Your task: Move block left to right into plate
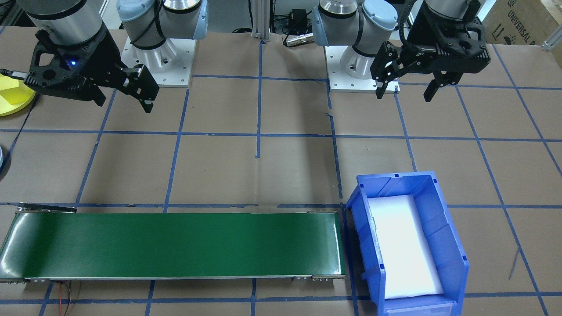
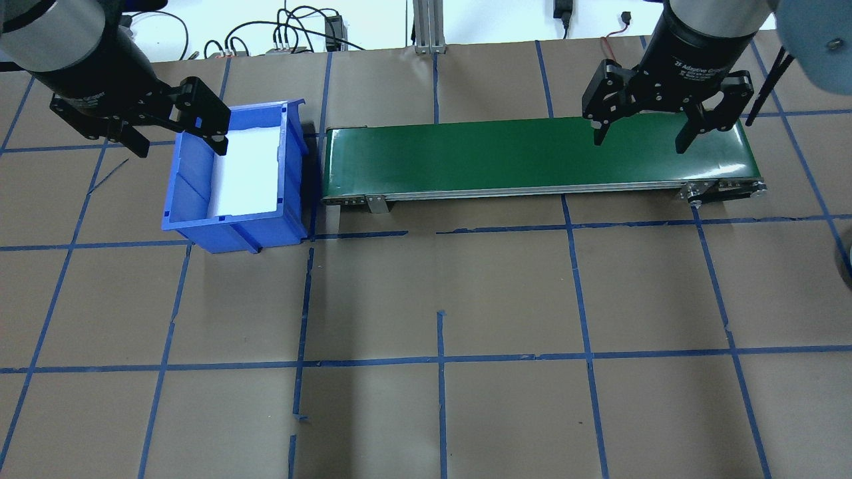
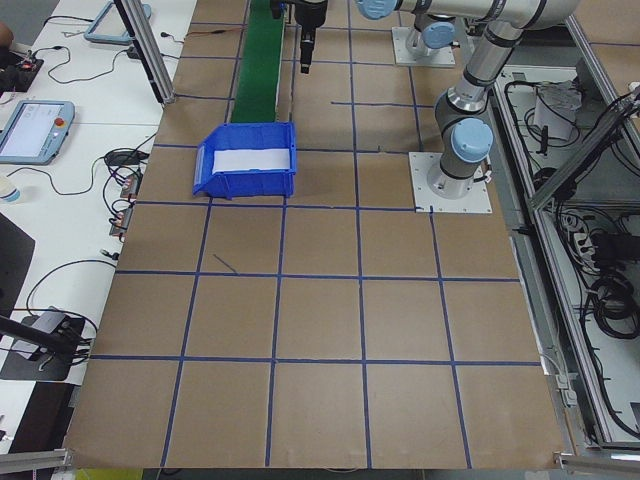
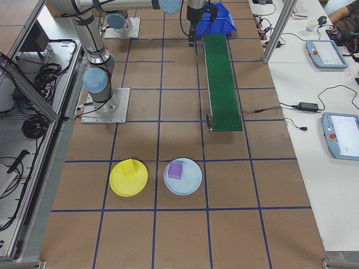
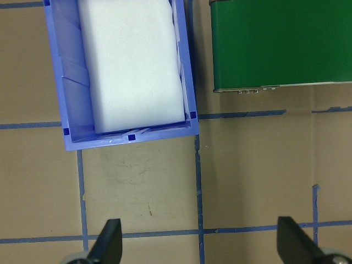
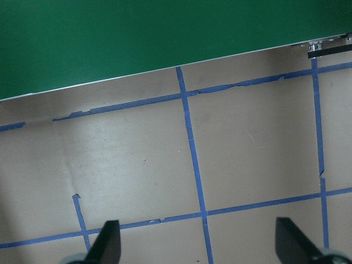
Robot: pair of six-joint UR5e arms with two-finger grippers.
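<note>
Both grippers hang empty above the table with fingers spread: the left gripper beside the blue bin, the right gripper beside the green conveyor belt. The purple block lies in the pale blue plate, the yellow block in the neighbouring yellow plate.

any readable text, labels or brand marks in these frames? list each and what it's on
"2F Adaptive Gripper", partly legible, last word cut off: white print on the body of the right gripper in the overhead view.
"UNIVERSAL R", cut off at the frame edge: on the cardboard box in the front-facing view.
Screens of the teach pendants beside the table: too small to read.
Blue bin and green conveyor belt: no text visible.
</note>
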